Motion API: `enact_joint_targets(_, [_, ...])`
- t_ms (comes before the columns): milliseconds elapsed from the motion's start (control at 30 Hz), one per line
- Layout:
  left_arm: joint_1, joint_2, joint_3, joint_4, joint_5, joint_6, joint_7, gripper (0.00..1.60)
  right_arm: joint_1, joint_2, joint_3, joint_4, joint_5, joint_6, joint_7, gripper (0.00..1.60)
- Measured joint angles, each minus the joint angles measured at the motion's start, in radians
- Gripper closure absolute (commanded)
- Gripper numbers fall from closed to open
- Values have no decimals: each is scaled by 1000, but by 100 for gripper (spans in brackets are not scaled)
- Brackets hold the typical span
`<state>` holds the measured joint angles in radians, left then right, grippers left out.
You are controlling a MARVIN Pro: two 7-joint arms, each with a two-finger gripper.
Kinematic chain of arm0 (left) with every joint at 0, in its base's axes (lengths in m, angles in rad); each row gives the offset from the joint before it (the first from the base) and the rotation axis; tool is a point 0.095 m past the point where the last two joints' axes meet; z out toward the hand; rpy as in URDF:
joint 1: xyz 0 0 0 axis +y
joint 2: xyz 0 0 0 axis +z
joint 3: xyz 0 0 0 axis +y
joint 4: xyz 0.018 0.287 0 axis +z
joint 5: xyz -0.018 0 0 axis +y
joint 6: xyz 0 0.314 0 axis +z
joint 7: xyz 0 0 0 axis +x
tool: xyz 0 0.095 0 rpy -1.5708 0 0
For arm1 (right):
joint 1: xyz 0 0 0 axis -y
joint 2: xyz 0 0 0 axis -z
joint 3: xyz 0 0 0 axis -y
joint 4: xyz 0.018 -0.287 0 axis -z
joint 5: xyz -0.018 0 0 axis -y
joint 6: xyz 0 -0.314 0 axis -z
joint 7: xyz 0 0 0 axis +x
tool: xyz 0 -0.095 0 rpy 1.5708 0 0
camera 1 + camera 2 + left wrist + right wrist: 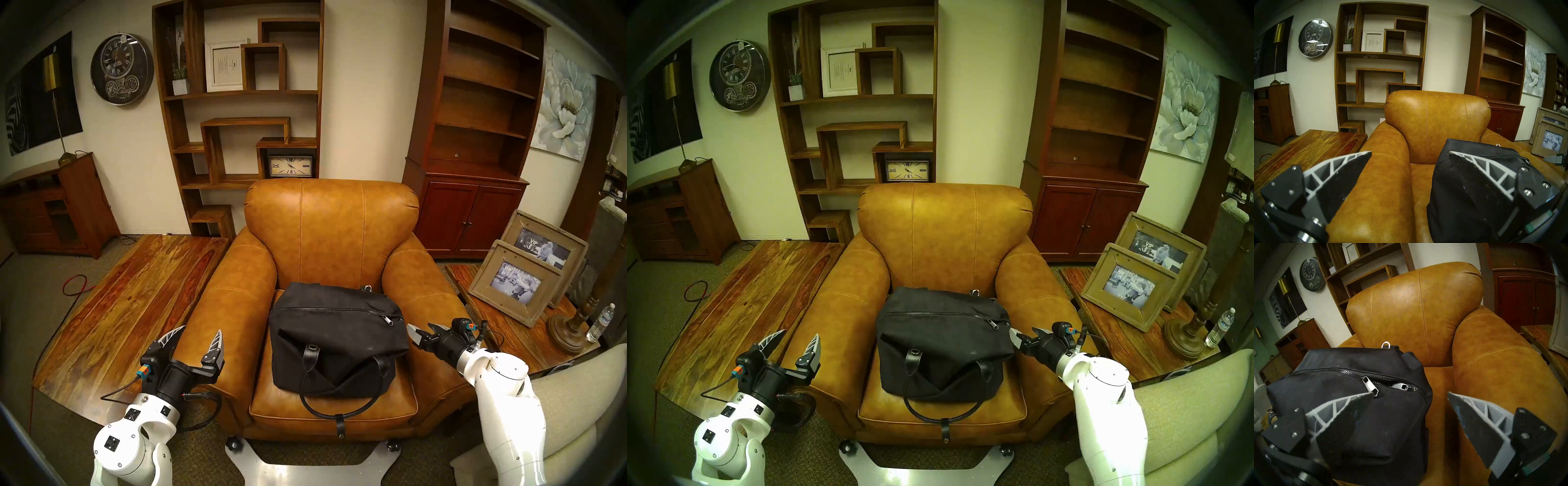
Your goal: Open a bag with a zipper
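The bag (337,334) sits on the seat of the tan armchair (332,224), its handle (327,405) draped over the cushion's front edge. The zipper (325,309) runs along the top, closed for most of its length, with the pull (1371,387) near the bag's right end. My right tool (422,331) is spread wide and empty, just beside that end. My left tool (196,337) is also released, over the left armrest, well apart from the bag.
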<state>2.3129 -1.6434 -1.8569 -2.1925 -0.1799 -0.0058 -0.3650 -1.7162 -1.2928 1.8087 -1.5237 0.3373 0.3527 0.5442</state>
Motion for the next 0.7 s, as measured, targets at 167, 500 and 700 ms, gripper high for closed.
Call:
enact_joint_targets(167, [-1,0,0,1,0,0,0,0,48,11,-38,54,14,10,-25,0])
enact_joint_targets(500, [-2,0,0,2,0,0,-1,0,138,13,-102,146,33,9,-61,0])
enact_joint_targets(700, [-2,-1,-1,2,0,0,-2,0,199,12,-134,224,46,10,-80,0])
